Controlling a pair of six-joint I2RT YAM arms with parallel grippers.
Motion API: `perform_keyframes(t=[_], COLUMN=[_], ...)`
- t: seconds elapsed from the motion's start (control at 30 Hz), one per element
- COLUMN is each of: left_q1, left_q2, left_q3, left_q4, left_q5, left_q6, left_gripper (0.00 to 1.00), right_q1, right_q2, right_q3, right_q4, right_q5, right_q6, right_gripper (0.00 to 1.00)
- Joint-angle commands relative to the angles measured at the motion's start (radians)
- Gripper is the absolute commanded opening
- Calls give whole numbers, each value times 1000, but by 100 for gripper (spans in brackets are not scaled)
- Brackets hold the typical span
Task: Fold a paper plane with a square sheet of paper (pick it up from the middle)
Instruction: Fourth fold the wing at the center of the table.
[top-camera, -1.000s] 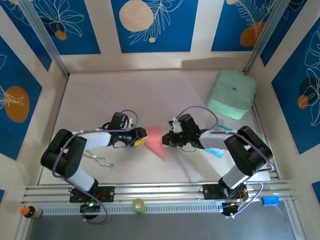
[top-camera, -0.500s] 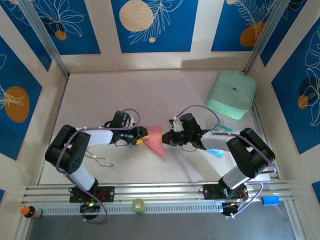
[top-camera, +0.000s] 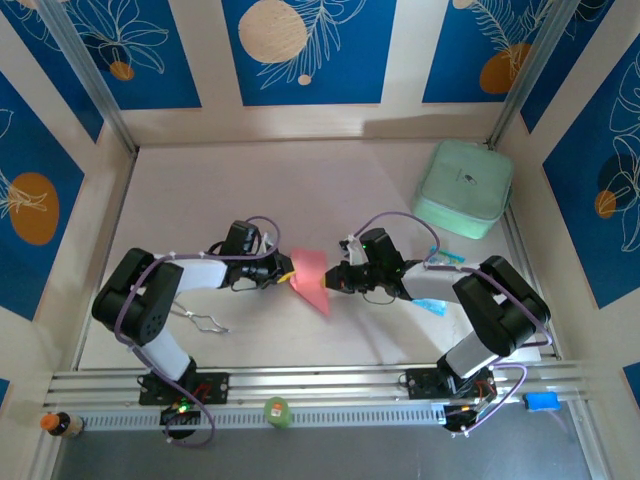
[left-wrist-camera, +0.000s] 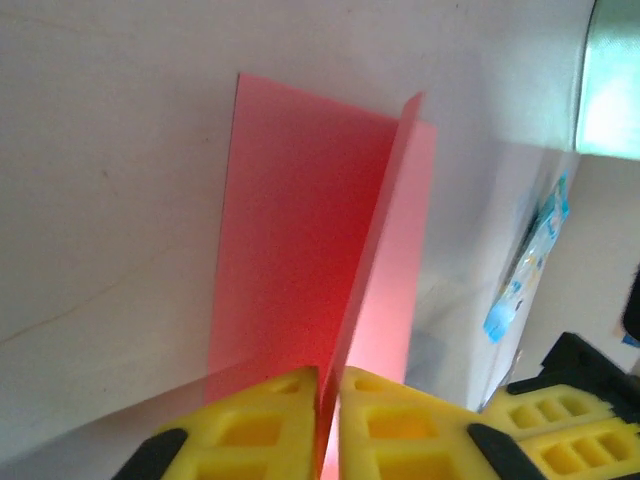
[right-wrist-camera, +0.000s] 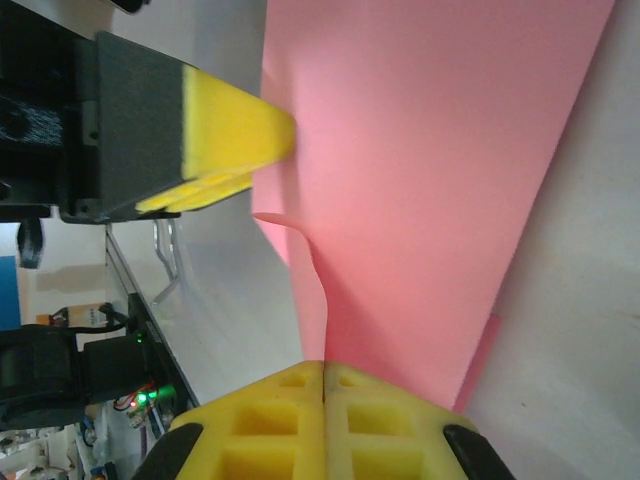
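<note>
The square sheet of paper (top-camera: 311, 279), pink-red and folded along a crease into a pointed shape, is between my two grippers at the table's middle. In the left wrist view one half of the sheet (left-wrist-camera: 295, 230) lies flat and the other stands up as a flap. My left gripper (left-wrist-camera: 330, 385) is closing on that flap's near edge. From the top it sits at the paper's left side (top-camera: 287, 273). My right gripper (right-wrist-camera: 325, 372) is shut on the opposite edge of the sheet (right-wrist-camera: 430, 170), at the paper's right side (top-camera: 329, 283). A paper plane as such is out of view.
A mint-green case (top-camera: 463, 188) lies at the back right. A blue-and-white packet (top-camera: 430, 303) lies under the right arm. A bent wire clip (top-camera: 200, 321) lies by the left arm. Patterned walls enclose the table on three sides.
My left gripper slid right onto the paper's left edge and is closing on it. The paper's left side has risen slightly. The right gripper kept its grip and place.
</note>
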Motion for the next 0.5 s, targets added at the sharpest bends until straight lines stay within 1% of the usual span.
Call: perform_keyframes(t=[0.0, 0.13, 0.23, 0.3, 0.4, 0.47], left_q1=[9, 9, 9, 8, 5, -1], left_q2=[-30, -37, -60, -89, -139, -172], left_q3=[-22, -34, -49, -64, -89, -107], left_q4=[62, 85, 86, 76, 56, 45], left_q5=[-6, -7, -32, -64, -119, -162], left_q6=[-23, -33, -42, -47, -74, -91], left_gripper=[9, 4, 1, 0, 0, 0], right_q1=[-1, 6, 17, 30, 62, 90], right_q2=[-18, -18, -36, -62, -121, -172], right_q3=[12, 24, 36, 53, 77, 58], right_q4=[-76, -110, -153, -212, -295, -266], right_q5=[18, 36, 79, 138, 254, 307], right_q6=[-39, -50, -56, -69, -88, -96], right_gripper=[4, 7, 16, 23, 30, 34])
